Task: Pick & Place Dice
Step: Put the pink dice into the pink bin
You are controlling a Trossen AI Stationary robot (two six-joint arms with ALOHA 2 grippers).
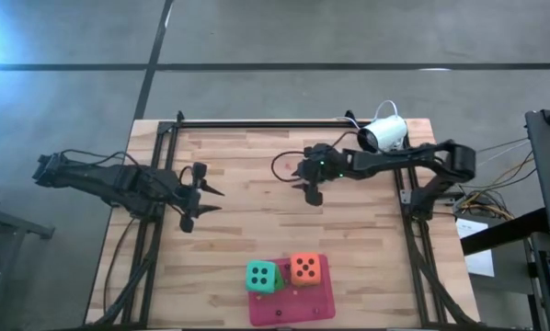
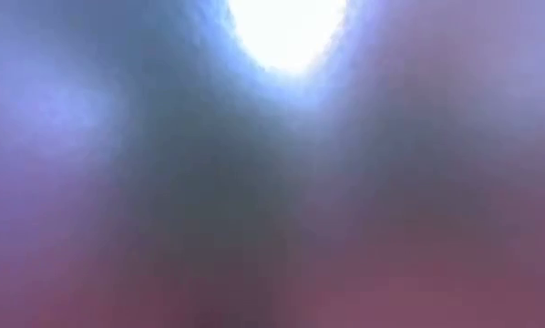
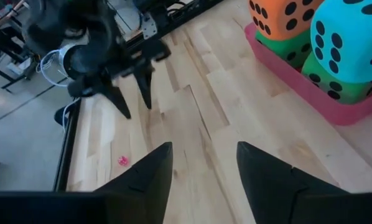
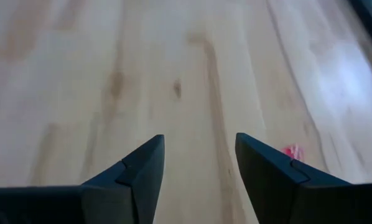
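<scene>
Both grippers stand open and empty: left gripper [image 1: 204, 201] mid-left, right gripper [image 1: 310, 187] centre frame. Stacked dice [image 1: 284, 272] sit on the pink mat [image 1: 293, 308] at bottom centre. Risk, I judge: the teal die [image 1: 262, 276] overhangs and could topple if nudged.

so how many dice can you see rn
4 for sure: teal die and orange-red die stacked on the pink tray, two green dice beneath them. More may be hidden underneath.

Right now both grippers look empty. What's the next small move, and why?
Probably just pull the right gripper back to rest. It is open over bare table, and the teal die and orange die sit stacked on green dice on the pink mat.
</scene>
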